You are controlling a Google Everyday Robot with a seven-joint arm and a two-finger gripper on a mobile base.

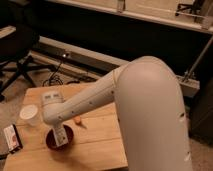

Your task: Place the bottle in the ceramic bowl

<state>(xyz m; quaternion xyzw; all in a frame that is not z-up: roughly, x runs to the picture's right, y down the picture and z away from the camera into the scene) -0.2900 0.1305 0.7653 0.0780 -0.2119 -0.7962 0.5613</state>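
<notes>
bottle, a small slim translucent-white plastic one with a pale label point(61, 136), stands nearly upright with its lower end inside the round glossy orange-brown ceramic bowl point(51, 141), and its upper part disappears under the end of the robot's arm. the camera view gives the only look at this, from above and behind the big white rounded arm point(145, 105), which fills the right side and reaches down to the left across the light wooden worktop point(97, 145). the hand point(59, 131) sits at the end of that arm, directly over the bowl, pointing down into it; whether it is clamped on the bottle or has let go cannot be told from here, since the wrist covers the place where they meet. the bowl rests near the front left part of the worktop, its dark rim showing on both sides of the bottle. a white plastic cup point(29, 115) stands upright just to the left and a little behind the bowl, apart from it. an orange-handled tool point(78, 120) lies on the worktop just right of the wrist, mostly hidden by the arm. a flat dark rectangular object with a white and red face point(12, 138) lies at the left edge of the worktop, near the cup. a black office chair point(17, 55) stands on the floor behind the worktop at the upper left.
</notes>
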